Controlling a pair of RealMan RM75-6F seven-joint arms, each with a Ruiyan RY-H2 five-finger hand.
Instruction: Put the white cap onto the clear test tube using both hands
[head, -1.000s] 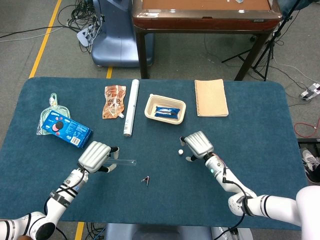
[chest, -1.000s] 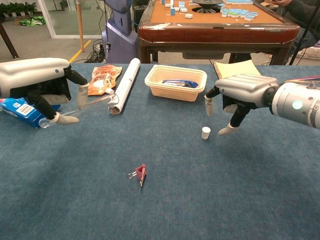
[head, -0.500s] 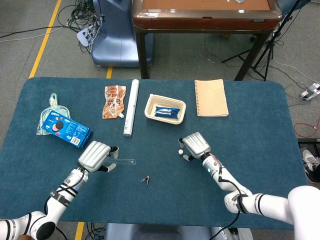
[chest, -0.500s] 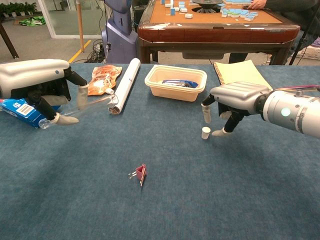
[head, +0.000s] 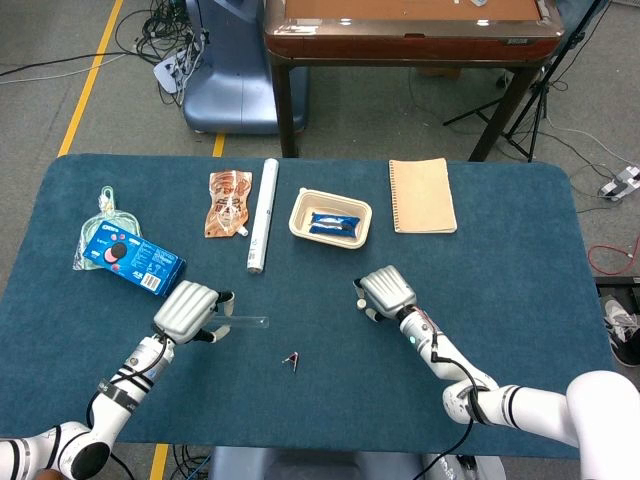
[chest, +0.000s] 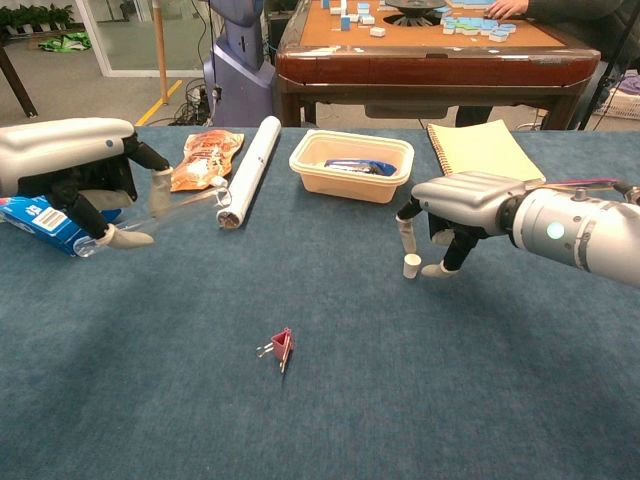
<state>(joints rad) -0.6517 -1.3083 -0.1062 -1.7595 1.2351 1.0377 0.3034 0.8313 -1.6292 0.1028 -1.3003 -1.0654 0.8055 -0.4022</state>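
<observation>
My left hand (head: 187, 310) (chest: 66, 165) holds the clear test tube (head: 246, 322) (chest: 170, 210) above the table at the left, and the tube points to the right. The small white cap (chest: 411, 265) (head: 361, 303) stands upright on the blue table. Over it hangs my right hand (head: 387, 289) (chest: 466, 199). One of its fingertips (chest: 406, 232) is just behind the cap and another touches the cloth just right of it. The cap looks ungripped and still rests on the table.
A red binder clip (chest: 281, 346) lies between the hands near the front. Further back are a white roll (head: 262, 213), a snack pouch (head: 229, 203), a beige tray (head: 300, 222) with a blue packet and a notebook (head: 421, 195). A blue box (head: 132, 258) lies far left.
My right hand has moved left and down onto the cap, bringing its fingers closer around it. The left hand keeps the tube almost still.
</observation>
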